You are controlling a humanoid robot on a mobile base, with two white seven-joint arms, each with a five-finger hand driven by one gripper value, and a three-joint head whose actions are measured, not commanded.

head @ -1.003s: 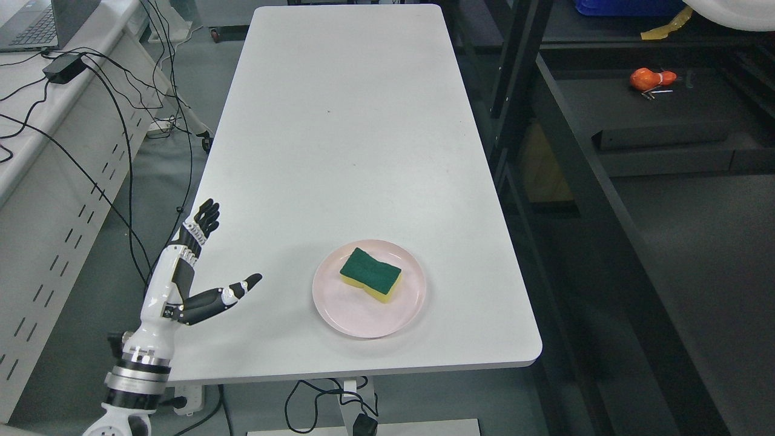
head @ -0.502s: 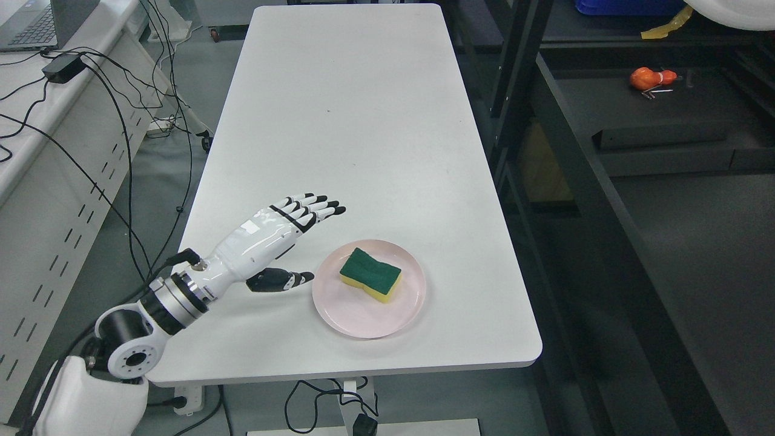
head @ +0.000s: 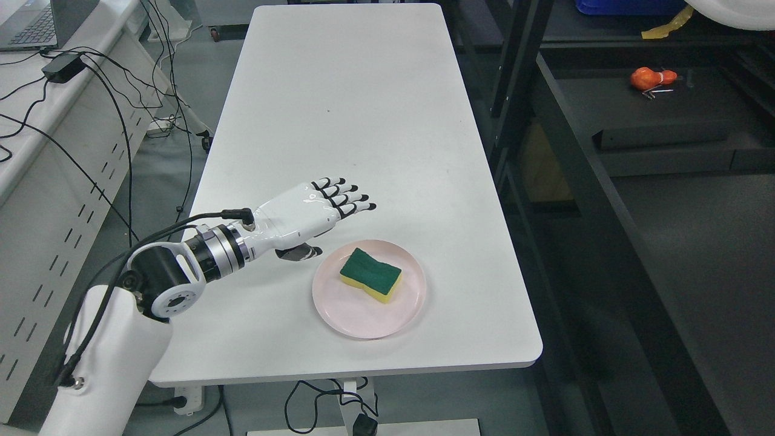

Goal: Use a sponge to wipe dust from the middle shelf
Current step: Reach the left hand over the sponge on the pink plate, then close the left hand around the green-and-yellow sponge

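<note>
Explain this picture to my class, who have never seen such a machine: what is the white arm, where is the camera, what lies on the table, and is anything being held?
The camera sits on a humanoid robot's head and looks down at a white table. The white arm that comes in from the lower left is the robot's own left arm, which ends in a left hand with fingers. The fingers are stretched out and hold nothing; the hand hovers just left of a pink plate. On the plate lies a sponge, green on top and yellow below. Nothing touches it. To the right stands a dark shelf unit with a small orange object on it. The right arm is out of view.
</note>
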